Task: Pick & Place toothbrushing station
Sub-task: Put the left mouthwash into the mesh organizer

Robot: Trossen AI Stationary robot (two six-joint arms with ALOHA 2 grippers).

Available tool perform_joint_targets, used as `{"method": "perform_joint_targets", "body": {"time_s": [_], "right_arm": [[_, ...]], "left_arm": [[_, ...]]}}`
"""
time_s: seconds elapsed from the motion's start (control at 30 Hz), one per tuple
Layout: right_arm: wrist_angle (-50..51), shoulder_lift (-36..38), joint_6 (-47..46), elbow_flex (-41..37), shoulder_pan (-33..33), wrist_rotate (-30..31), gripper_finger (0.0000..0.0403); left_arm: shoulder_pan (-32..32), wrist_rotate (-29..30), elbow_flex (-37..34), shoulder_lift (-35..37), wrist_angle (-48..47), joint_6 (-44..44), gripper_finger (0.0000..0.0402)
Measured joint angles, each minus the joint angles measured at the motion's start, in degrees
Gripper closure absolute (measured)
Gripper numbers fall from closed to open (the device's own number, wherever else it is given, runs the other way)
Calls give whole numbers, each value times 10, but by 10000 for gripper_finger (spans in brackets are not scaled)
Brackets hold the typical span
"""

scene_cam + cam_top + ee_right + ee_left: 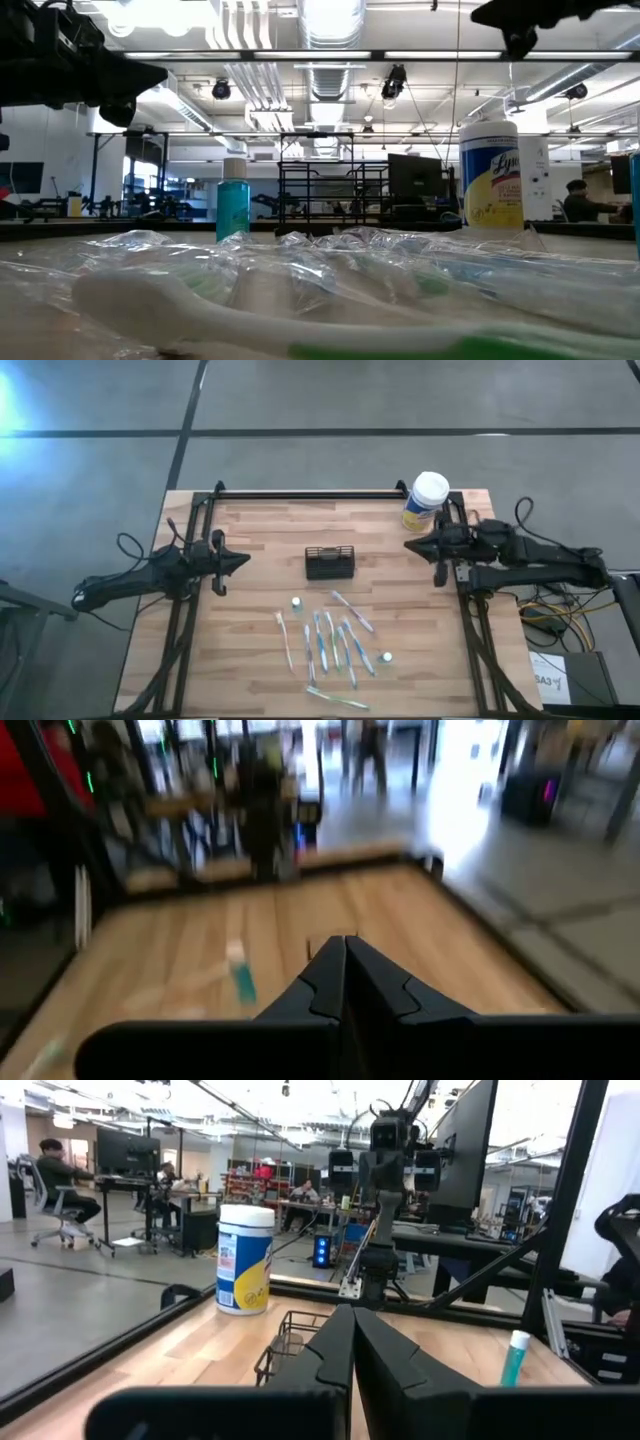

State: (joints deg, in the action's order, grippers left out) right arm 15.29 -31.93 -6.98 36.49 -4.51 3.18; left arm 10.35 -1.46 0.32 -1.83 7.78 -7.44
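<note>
While the left arm waits and the right arm moves at the table's sides, left gripper (243, 560) and right gripper (410, 547) pinched together, empty, the toothbrushing station (330, 562) sits mid-table, half hidden behind the left fingers (335, 1350) in the left wrist view.

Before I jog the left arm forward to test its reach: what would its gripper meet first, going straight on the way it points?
Probably the right arm. The left gripper, fingers shut, points across the table toward it, high enough to pass over the black caddy.
</note>
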Motion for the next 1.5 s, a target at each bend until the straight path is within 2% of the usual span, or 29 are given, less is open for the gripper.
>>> {"method": "perform_joint_targets", "body": {"time_s": [0.17,0.3,0.5,0.7,1.03,1.27,1.5], "right_arm": [[163,-114,-8,127,30,-2,394],[248,-171,-29,197,84,-2,394],[264,-213,-81,251,188,0,394],[288,-259,-134,282,263,48,389],[329,-364,-201,318,313,58,317],[359,-441,-259,337,336,33,265],[399,-520,-315,375,358,21,231]], "left_arm": [[0,0,0,0,1,-8,390],[0,0,0,0,2,-25,390],[0,0,0,0,2,-50,390],[0,0,0,0,2,-84,390],[0,0,0,0,1,-100,390],[0,0,0,0,-1,-111,390],[0,0,0,0,-3,-110,390]]}}
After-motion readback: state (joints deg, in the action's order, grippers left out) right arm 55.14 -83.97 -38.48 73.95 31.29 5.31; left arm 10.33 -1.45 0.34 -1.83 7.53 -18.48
